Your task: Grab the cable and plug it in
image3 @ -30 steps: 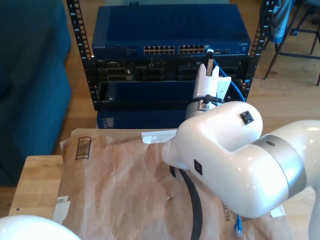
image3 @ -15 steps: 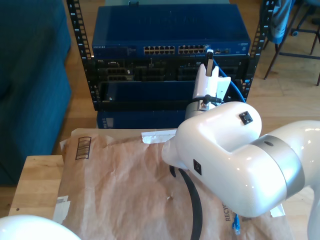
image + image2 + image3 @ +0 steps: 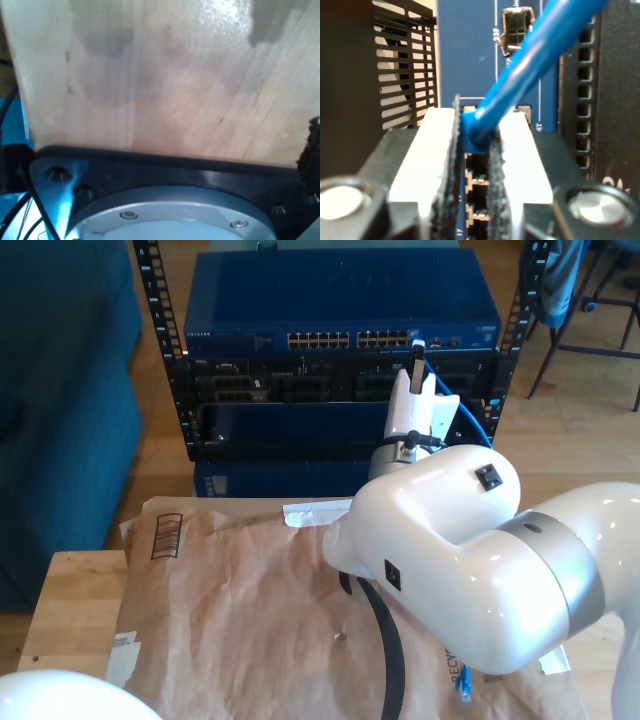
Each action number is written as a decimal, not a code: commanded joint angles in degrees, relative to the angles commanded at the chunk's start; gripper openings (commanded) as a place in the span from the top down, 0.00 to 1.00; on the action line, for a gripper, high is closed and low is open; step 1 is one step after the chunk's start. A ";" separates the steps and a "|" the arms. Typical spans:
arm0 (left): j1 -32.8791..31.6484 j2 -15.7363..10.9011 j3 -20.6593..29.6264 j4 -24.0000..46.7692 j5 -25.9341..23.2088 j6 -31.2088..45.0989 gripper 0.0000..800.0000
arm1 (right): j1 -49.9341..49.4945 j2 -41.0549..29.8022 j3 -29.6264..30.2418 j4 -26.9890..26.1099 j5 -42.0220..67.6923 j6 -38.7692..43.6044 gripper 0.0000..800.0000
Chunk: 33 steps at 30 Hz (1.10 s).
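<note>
The second hand (image 3: 476, 150) is clamped on the blue plug end of the cable (image 3: 540, 55), right at the row of ports on the blue switch (image 3: 340, 300) in the rack. I cannot tell how the first hand stands; its camera faces the wooden worktop (image 3: 165, 80).

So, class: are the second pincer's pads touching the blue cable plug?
Touching. The second wrist view shows both pads pressed against the cable's blue plug boot, no gap.
</note>
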 joint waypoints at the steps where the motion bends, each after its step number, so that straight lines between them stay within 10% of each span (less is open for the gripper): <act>1: -0.09 0.00 0.00 0.00 0.00 0.00 0.00 | 0.00 0.00 0.00 0.00 0.18 0.00 1.00; 33: 0.00 0.00 0.00 0.00 0.00 0.00 0.00 | 0.09 0.00 -0.88 0.00 0.62 0.00 1.00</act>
